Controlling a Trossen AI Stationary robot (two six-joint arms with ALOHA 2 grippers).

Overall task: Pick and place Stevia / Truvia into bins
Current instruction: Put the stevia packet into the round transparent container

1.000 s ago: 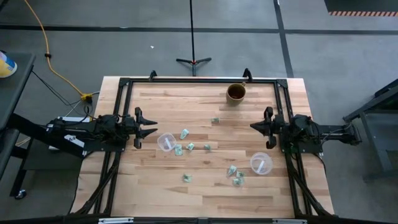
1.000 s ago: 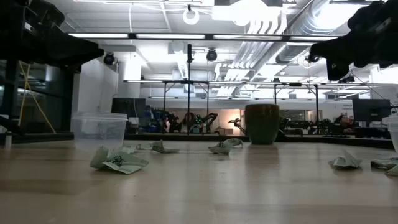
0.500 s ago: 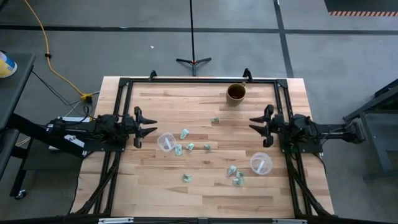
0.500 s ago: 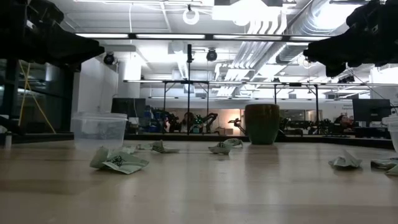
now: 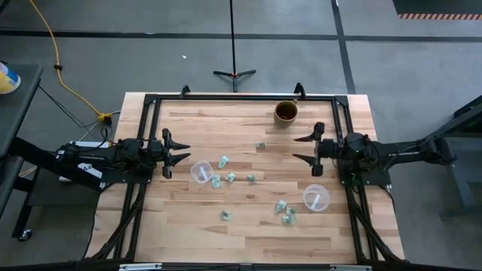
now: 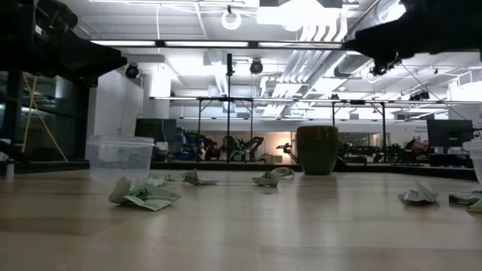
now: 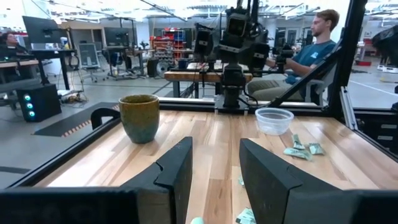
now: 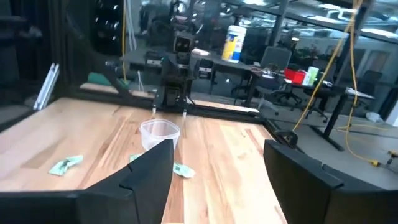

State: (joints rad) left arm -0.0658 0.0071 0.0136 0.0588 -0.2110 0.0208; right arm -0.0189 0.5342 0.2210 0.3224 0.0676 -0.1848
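Stevia sachets lie scattered across the middle of the wooden table [image 5: 181,233], nine loose by count in the high view: one alone [image 5: 260,145] toward the edge that carries the brown cup [image 5: 285,112], four clustered by the left bin [image 5: 201,172], one by itself [image 5: 225,215] nearer the opposite edge, and three bunched beside the right bin [image 5: 315,198]. Something pale rests inside the right bin; whether it is a sachet cannot be made out.

The right gripper [image 5: 300,147] hangs above the table with its fingers spread wide and nothing between them, reaching in from the right edge. The lone sachet lies almost straight ahead of it, toward the table's centre, with bare wood between. That arm looks clearly the nearer to it, so the likely next move is forward and down. The sachet's long axis is too small to read.

The left gripper [image 5: 178,153] waits at the left edge, also open and empty, just beside the left bin.

Counted: two clear bins, one brown cup, two arms.
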